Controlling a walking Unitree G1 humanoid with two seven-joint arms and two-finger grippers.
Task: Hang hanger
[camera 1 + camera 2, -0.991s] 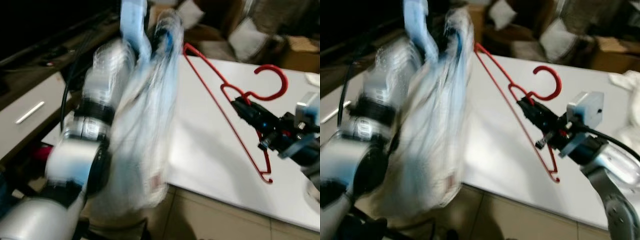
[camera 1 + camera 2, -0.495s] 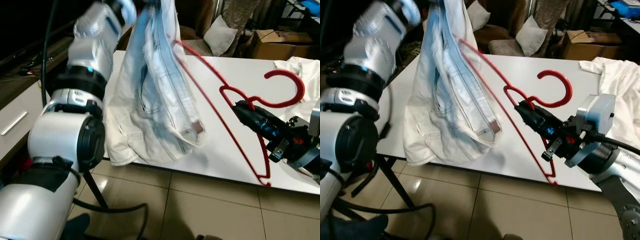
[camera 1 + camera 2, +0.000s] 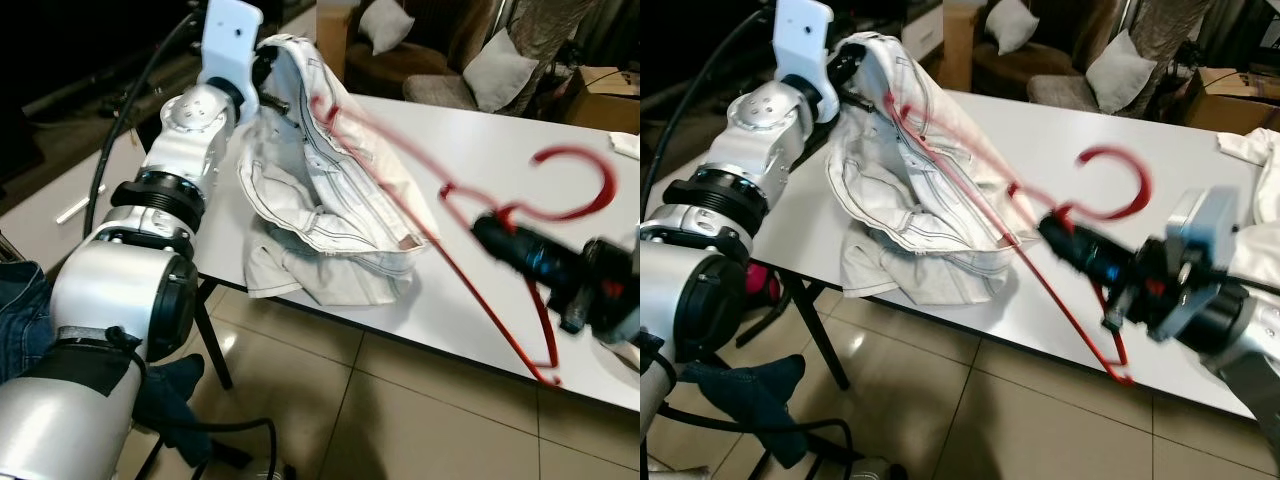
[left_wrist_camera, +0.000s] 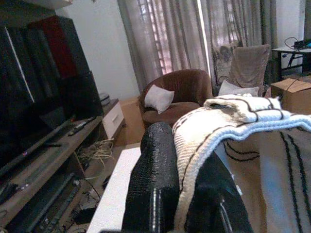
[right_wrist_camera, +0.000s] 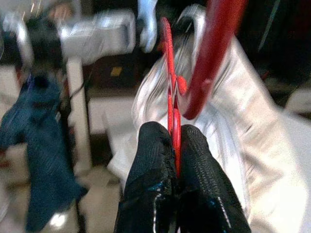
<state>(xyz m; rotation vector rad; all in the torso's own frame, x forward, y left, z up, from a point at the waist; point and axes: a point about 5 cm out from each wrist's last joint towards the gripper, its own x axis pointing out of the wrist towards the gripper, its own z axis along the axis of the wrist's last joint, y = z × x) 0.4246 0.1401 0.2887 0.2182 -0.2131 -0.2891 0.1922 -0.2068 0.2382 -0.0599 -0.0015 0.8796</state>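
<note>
A white garment (image 3: 330,200) lies bunched on the white table (image 3: 470,130), its top edge held up by my left gripper (image 3: 847,72). In the left wrist view the black fingers (image 4: 155,184) are shut on the garment's seamed edge (image 4: 228,116). A red hanger (image 3: 575,175) is gripped near its neck by my right gripper (image 3: 490,232), which is shut on it. One hanger arm reaches across in front of the garment; the other slopes down past the table's front edge. The right wrist view shows the red hanger (image 5: 214,53) running from the pinched fingertips (image 5: 155,155) toward the garment.
A brown armchair (image 3: 440,70) with pillows and a cardboard box (image 3: 600,95) stand behind the table. A second white cloth (image 3: 1260,200) lies on the table's right end. Blue jeans (image 3: 20,290) sit low at the left, beside a low cabinet. Tiled floor lies in front.
The left arm has moved sideways, so the garment no longer hangs upright but rests bunched on the table. The hanger's far arm now sits in front of the garment. The camera has shifted too.
</note>
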